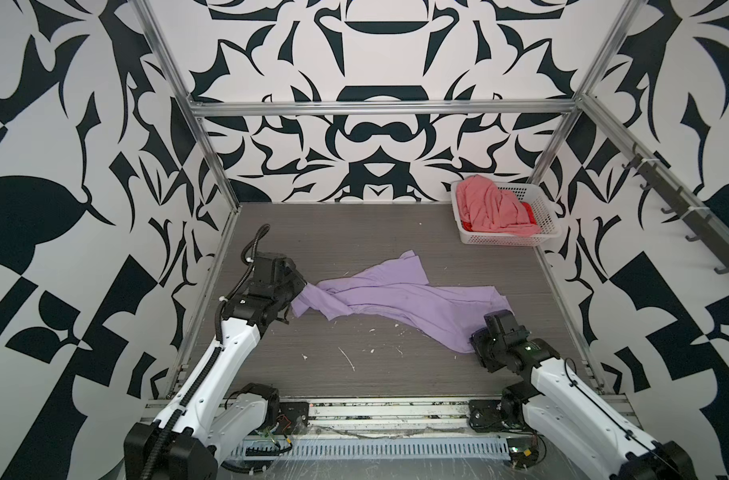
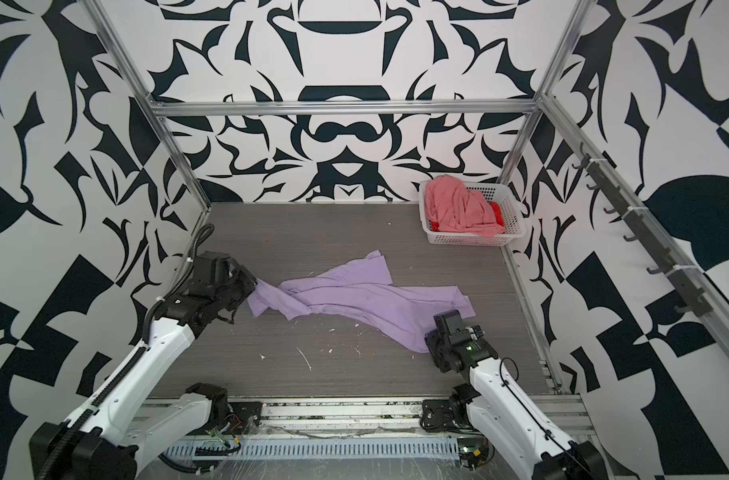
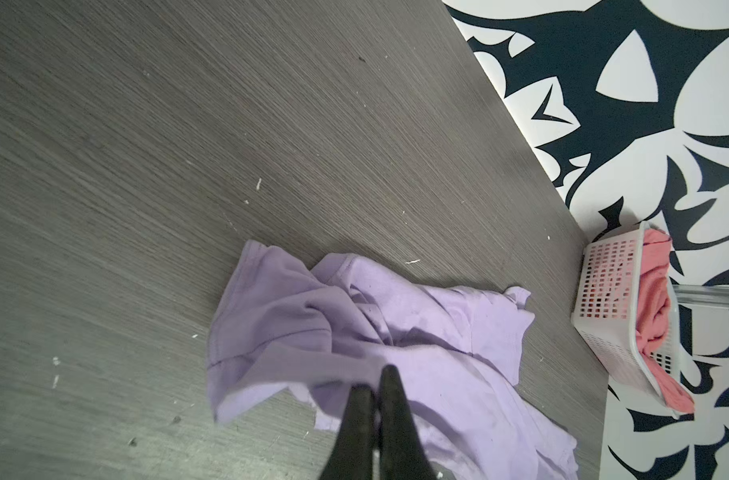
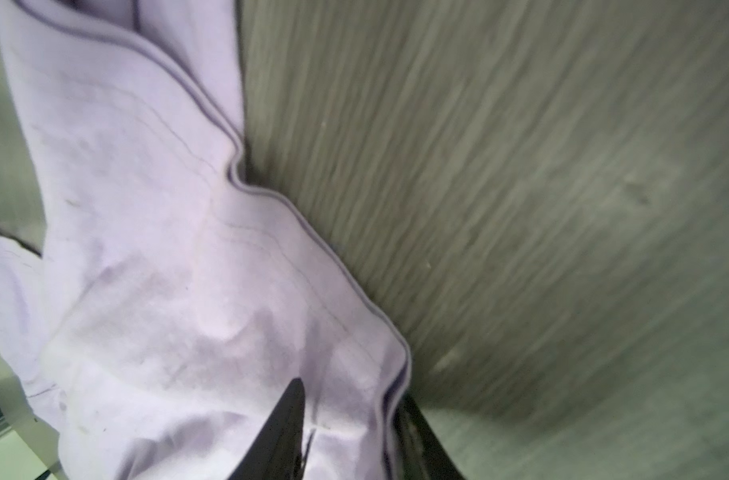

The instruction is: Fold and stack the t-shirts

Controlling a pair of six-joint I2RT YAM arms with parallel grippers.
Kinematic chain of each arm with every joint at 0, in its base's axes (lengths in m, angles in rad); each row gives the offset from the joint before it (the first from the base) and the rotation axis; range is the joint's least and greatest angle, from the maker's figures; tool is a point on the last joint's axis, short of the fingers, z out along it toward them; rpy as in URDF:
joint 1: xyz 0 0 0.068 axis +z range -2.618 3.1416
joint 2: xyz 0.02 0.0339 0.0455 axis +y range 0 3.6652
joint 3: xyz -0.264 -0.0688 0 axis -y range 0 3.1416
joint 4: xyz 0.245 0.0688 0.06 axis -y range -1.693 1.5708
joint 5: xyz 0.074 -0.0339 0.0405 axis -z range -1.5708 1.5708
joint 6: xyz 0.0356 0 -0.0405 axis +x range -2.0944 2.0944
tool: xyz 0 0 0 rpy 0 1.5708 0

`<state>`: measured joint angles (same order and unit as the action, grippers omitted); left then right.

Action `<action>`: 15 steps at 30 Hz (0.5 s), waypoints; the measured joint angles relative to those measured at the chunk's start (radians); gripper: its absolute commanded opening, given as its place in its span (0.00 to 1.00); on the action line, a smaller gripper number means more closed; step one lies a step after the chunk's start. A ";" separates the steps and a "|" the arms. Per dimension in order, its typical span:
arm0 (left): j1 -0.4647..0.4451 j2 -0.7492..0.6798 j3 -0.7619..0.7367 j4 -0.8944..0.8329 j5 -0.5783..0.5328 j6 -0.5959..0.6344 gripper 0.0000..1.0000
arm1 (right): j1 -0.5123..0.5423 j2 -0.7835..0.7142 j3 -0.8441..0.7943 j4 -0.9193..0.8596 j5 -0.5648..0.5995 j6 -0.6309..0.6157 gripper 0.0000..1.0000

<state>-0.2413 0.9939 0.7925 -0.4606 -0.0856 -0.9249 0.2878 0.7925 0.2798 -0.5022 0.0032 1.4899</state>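
Your right gripper (image 4: 354,399) sits nearest, at about 4 o'clock on the table (image 1: 354,232). Its jaws are part open astride the hem of the lavender tee (image 1: 400,299), and you cannot tell whether they pinch it. Your left gripper (image 3: 377,378), at 9 o'clock, is clamped tight on the tee's other end. The tee lies crumpled across the table's centre between them. Far off at 1 o'clock, the white basket (image 1: 504,241) holds a salmon-pink tee (image 1: 491,208) over a red tee (image 1: 529,212).
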 measured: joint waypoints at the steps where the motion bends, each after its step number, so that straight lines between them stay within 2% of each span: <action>1: 0.001 0.000 0.000 0.000 0.004 0.001 0.00 | 0.000 0.020 -0.002 0.017 0.005 0.004 0.11; 3: 0.002 0.000 0.000 0.000 0.010 0.002 0.00 | 0.000 0.060 0.002 0.048 0.018 0.014 0.00; 9: 0.006 0.000 0.000 0.001 0.022 0.002 0.00 | 0.001 0.113 0.037 0.053 0.039 -0.008 0.00; 12: 0.011 0.000 0.003 0.005 0.022 0.008 0.00 | 0.001 0.108 0.089 -0.034 0.063 -0.054 0.00; 15: 0.032 0.005 0.037 0.002 0.025 0.032 0.00 | 0.001 0.078 0.229 -0.131 0.116 -0.128 0.00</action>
<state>-0.2096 0.9985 0.8295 -0.4583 -0.0605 -0.8925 0.2890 0.8703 0.5087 -0.6334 0.1196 1.3621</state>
